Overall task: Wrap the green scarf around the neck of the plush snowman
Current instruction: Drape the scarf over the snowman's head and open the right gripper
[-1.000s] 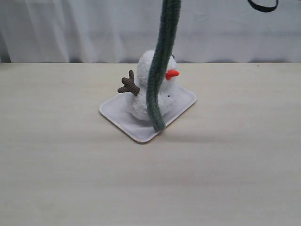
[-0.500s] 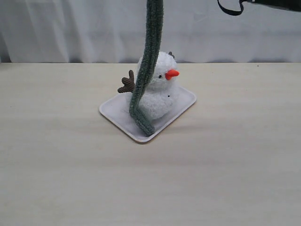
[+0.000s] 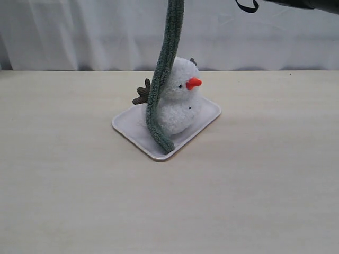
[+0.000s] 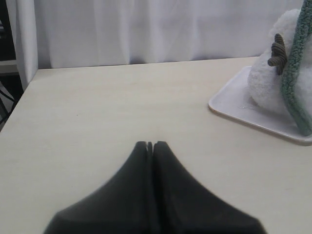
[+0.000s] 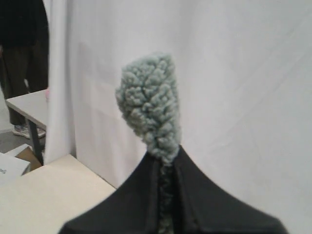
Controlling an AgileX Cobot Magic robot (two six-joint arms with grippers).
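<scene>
Green scarf [image 5: 148,105] end sits clamped in the tightly closed right pincer [image 5: 165,155].

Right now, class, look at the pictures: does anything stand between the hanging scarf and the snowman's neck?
Nothing visible does. The scarf, pinched in the right gripper, hangs down close against the side of the snowman, passing the level of the neck, with its lower end on the tray. Only the brown twig arm sits just behind it.
</scene>
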